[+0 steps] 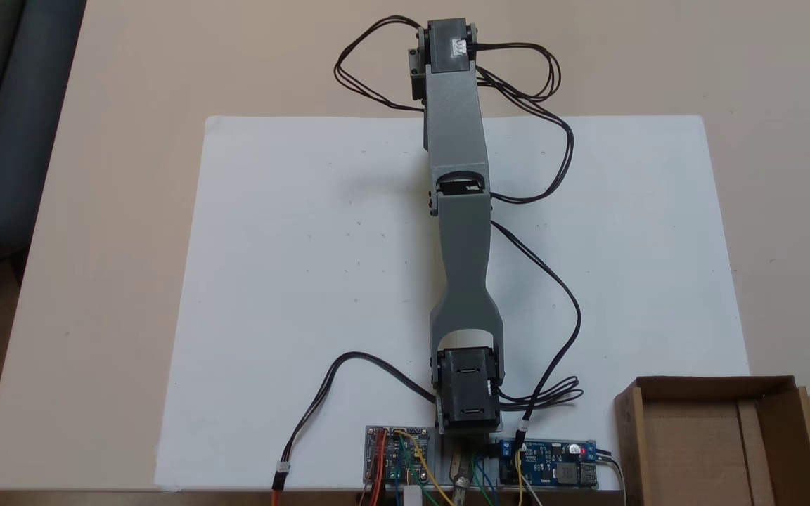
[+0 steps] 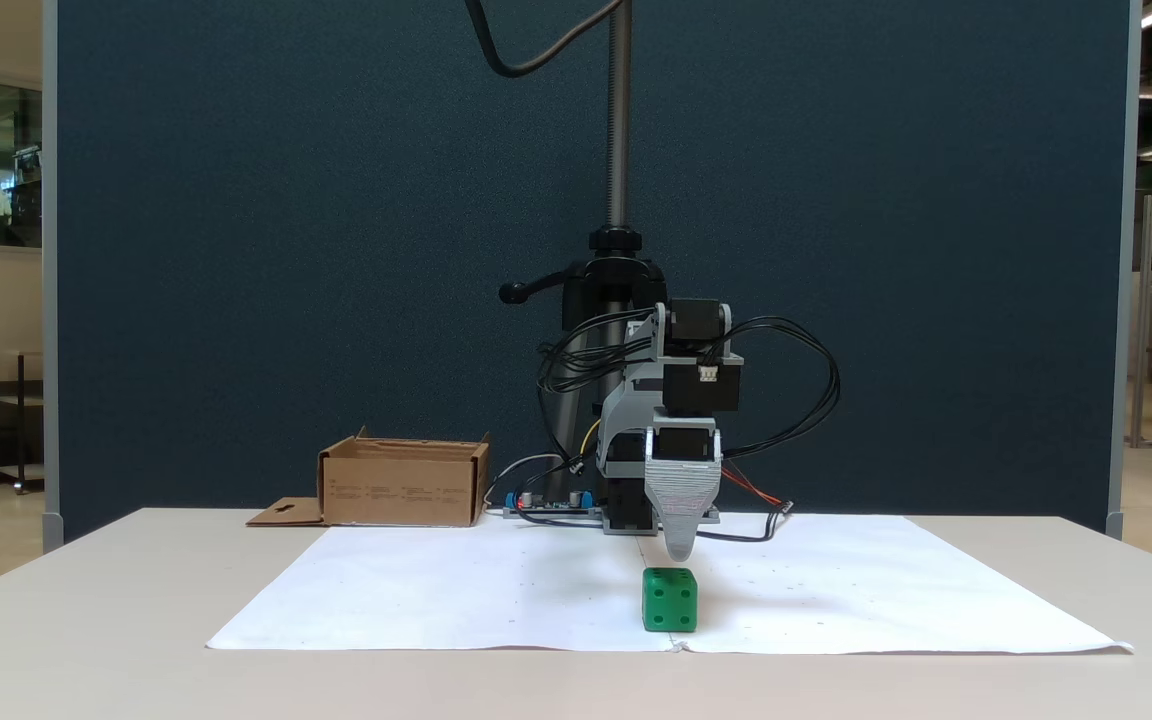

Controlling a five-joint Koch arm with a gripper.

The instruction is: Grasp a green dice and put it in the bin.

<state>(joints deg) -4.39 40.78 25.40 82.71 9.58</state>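
Green and bright against the white paper sheet (image 2: pixel 496 590), the green dice (image 2: pixel 669 600) sits near the sheet's front edge in a fixed view, untouched, with the gripper (image 2: pixel 681 548) hanging just above it and a clear gap between tip and cube. Only one tapered grey tip faces that camera, so whether the jaws stand apart or together cannot be told. In a fixed view from above, the arm (image 1: pixel 455 176) stretches straight out over the sheet and covers the cube. The bin (image 2: pixel 404 483) stands well apart, back beside the arm's base. The step in hand looks like the approach; next the gripper likely needs to descend astride the dice and close.
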